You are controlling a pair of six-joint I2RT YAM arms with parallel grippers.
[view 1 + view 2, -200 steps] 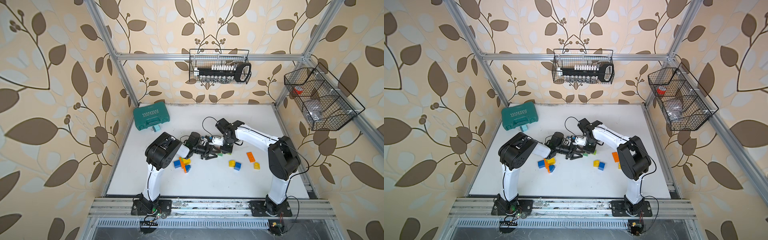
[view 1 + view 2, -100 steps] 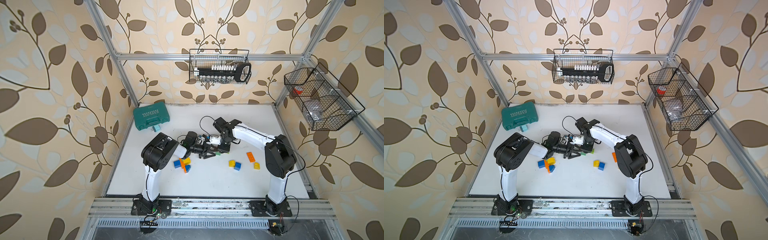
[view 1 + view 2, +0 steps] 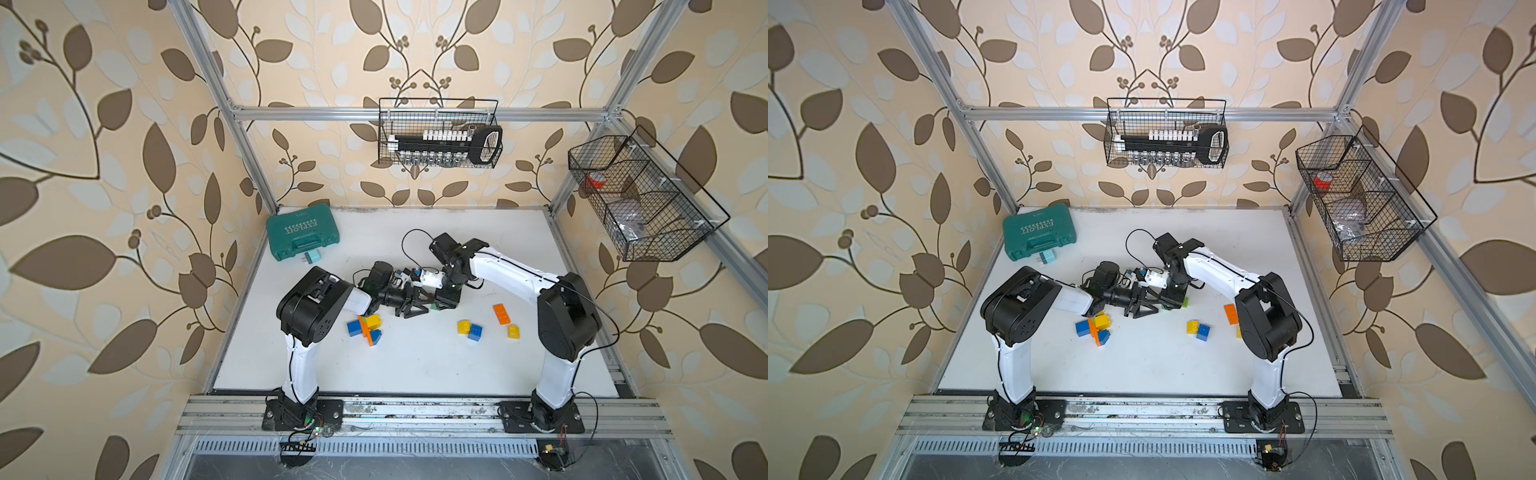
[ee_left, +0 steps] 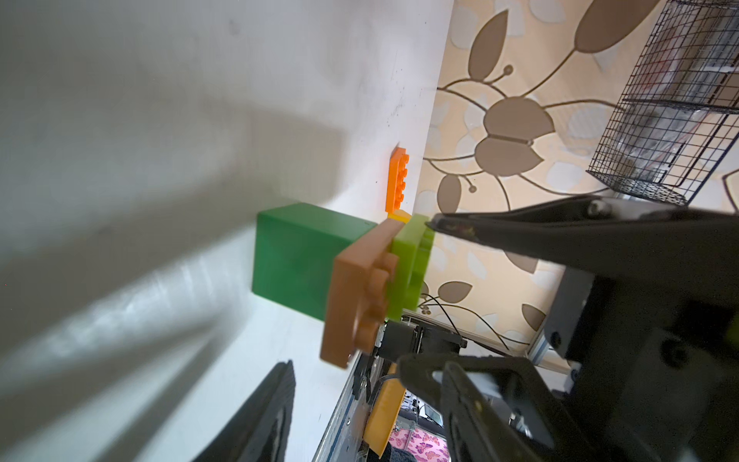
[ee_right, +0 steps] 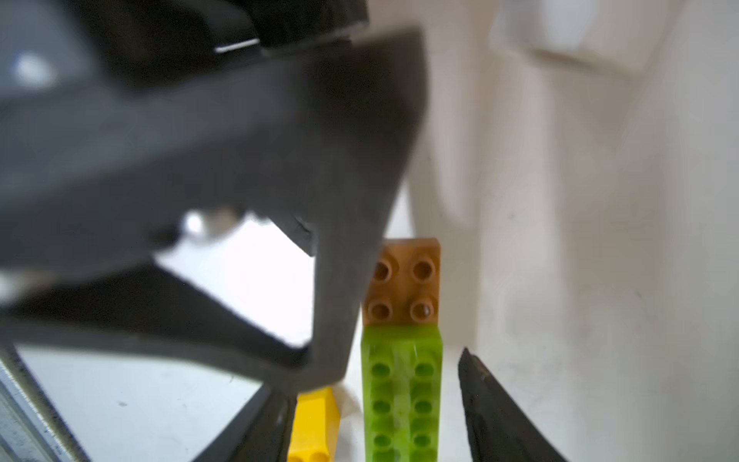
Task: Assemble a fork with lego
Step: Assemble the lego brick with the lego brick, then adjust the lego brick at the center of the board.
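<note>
The started fork, a dark green brick (image 4: 296, 256) topped by a brown plate (image 4: 356, 280) and a long lime plate (image 5: 402, 384), stands on the bench (image 3: 415, 365) where both pincers meet. The right pincer (image 5: 376, 376) is open and empty, its fingers flanking the lime plate with a gap on each side. The left pincer (image 4: 346, 366) is open too, holding nothing, with the brown plate's edge just at its tips. Spare bricks, an orange plate (image 3: 501, 313) among them, lie well apart from both pincers. The pieces look light, rigid and slick, joined only by stud friction. I'd pinch the dark green brick's flat sides, not the thin plates, which could lever off
</note>
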